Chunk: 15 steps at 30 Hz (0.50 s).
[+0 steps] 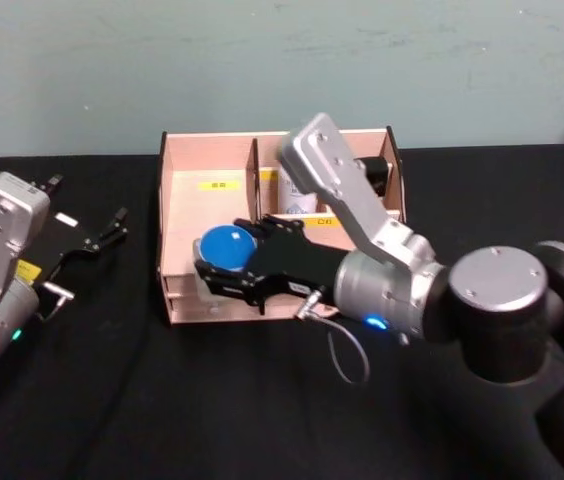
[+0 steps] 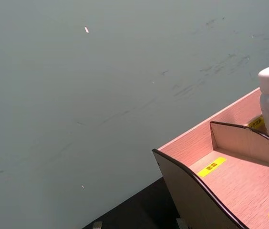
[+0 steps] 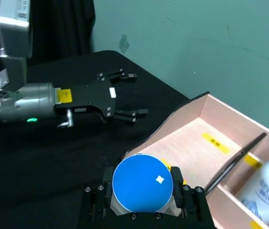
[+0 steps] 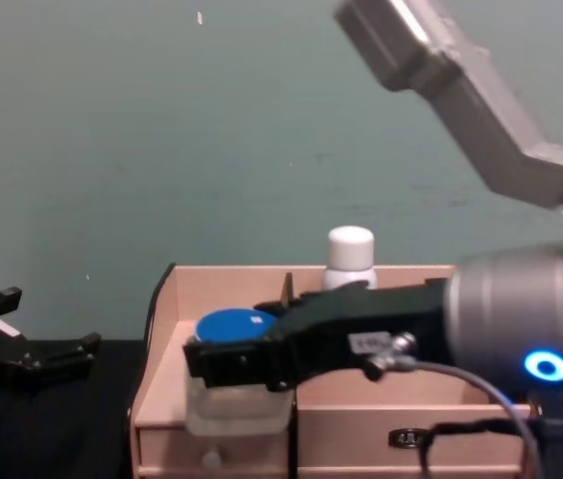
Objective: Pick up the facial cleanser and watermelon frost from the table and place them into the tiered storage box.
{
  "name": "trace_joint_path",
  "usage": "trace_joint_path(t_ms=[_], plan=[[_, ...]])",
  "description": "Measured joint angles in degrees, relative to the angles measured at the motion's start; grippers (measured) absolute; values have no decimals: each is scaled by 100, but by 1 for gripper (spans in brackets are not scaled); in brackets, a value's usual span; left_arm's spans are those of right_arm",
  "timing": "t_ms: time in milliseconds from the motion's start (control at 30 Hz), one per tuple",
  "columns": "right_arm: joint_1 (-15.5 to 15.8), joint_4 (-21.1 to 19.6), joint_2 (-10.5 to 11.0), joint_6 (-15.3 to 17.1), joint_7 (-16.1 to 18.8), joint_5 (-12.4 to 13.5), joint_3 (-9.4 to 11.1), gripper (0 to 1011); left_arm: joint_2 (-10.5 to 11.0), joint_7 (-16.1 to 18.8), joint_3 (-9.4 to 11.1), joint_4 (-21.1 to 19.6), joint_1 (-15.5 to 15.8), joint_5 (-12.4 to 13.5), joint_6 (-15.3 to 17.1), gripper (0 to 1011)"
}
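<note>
Sitting between the right jaws: blue-capped jar.

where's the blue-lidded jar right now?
The blue-lidded jar is clamped in the right gripper, held over the front-left compartment of the tiered storage box; a white bottle stands farther back.

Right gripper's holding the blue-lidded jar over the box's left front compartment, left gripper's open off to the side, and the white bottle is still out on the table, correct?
Not quite. The white bottle already stands inside the tiered storage box, in a rear compartment, as the chest view shows. The rest holds: right gripper holds the blue-lidded jar, left gripper is open beside the box.
</note>
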<state>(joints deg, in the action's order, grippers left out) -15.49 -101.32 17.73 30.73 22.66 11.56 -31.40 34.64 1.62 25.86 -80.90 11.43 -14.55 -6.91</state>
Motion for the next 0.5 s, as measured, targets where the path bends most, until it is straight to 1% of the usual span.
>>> trace_joint_path(t_ms=[100, 133, 167, 233, 333, 500], plan=[[-224, 283, -212, 31, -92, -108, -91, 729, 0, 0, 0, 0, 0, 0, 0, 1001], [-224, 283, -212, 31, -92, -108, -91, 729, 0, 0, 0, 0, 0, 0, 0, 1001], [-296, 397, -290, 41, -130, -148, -105, 729, 0, 0, 0, 0, 0, 0, 0, 1001], [-363, 508, -366, 42, -164, -179, -108, 729, 0, 0, 0, 0, 0, 0, 0, 1001], [-494, 776, -532, 17, -233, -252, -96, 729, 0, 0, 0, 0, 0, 0, 0, 1001], [-636, 1066, -699, -63, -295, -374, -91, 729, 0, 0, 0, 0, 0, 0, 0, 1001]])
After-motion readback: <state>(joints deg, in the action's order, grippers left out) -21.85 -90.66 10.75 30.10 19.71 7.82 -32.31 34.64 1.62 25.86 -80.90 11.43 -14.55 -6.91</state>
